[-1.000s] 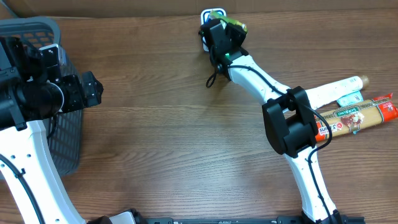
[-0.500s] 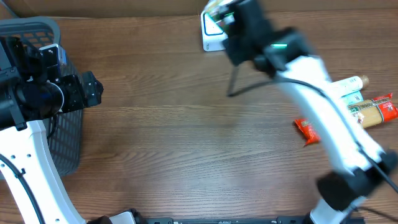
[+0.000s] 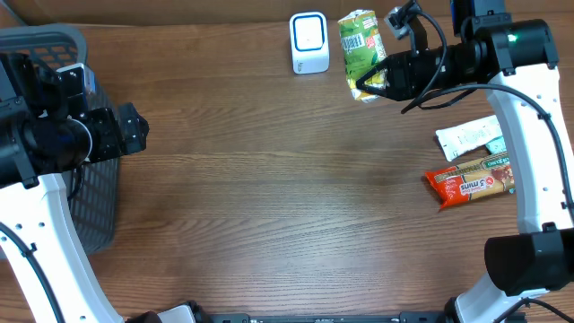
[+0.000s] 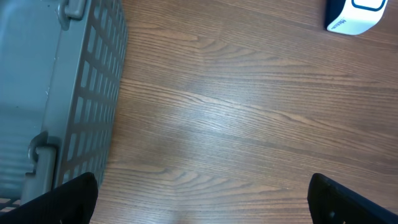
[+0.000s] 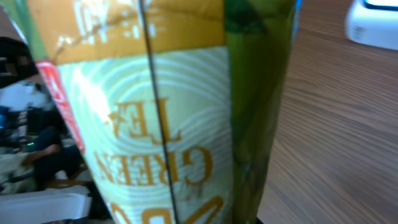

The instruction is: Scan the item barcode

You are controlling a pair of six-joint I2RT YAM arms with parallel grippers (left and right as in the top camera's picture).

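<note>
The green tea pack (image 3: 361, 43) is up in the air at the far side of the table (image 3: 269, 197), just to the right of the small white scanner (image 3: 309, 42). The right gripper (image 3: 369, 85) has it by its lower end. Its fingers are squeezed nearly all the way together, so they seem to pinch a thin edge, not the whole pack.

The pack looks light. Its skin is shiny and has a seam down the side, so it is likely thin, a bit slippery and easy to dent. A soft pinch at one end is a good way to hold it, because the wide faces stay bare for the scanner.

In the right wrist view the pack (image 5: 161, 124) fills almost the whole picture and is blurry. The words on it read upside down. The barcode shows on the pack's upturned face in the overhead view, but not in this one. The gripper's own fingers are hidden there too.

The left gripper (image 3: 126, 130) waits wide open and empty beside the grey basket (image 3: 54, 45). A red snack bar (image 3: 471, 182) and a white pack (image 3: 468, 137) lie on the right, partly under the arm.
</note>
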